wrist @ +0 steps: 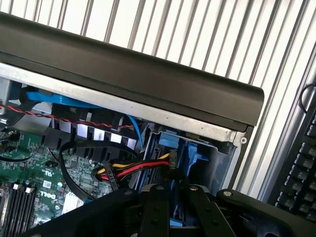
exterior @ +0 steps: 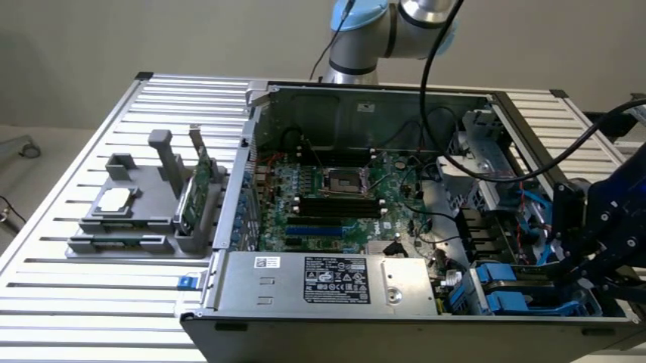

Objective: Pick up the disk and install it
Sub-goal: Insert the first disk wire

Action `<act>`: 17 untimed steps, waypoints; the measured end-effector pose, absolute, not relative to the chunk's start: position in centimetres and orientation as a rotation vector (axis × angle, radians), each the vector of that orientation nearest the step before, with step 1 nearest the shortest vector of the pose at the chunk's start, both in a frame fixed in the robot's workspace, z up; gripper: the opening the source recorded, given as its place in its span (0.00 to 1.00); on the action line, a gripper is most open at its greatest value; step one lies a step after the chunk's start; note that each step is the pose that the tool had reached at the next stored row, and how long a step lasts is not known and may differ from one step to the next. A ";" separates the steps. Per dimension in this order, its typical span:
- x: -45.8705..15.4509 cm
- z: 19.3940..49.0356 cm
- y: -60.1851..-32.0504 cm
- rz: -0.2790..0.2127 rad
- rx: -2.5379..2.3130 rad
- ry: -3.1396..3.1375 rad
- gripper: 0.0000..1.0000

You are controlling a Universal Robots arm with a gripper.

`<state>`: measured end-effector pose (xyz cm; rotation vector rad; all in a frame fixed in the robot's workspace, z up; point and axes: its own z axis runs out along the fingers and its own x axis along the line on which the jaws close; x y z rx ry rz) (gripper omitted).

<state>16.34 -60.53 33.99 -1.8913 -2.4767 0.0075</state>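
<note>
Blue plastic-framed disk, in computer case bay, cables beside

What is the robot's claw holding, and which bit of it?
I cannot tell. The gripper is right up against a blue carrier in the drive bay.

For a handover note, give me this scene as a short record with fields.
table: slatted metal table
case: open computer case, motherboard exposed
tool: tool above the drive bay, case corner at the exterior view's right
disk: disk shows its blue carrier frame in that bay, close to the tool; whether it is held cannot be told
holder: grey holder with chip and green card, exterior view's left
</note>
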 end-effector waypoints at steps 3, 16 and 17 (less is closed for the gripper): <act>16.1 34.0 -60.5 0.007 -1.895 -2.474 0.17; 15.4 34.8 -60.5 0.007 -1.928 -2.448 0.17; 15.4 34.8 -60.5 0.007 -1.935 -2.442 0.17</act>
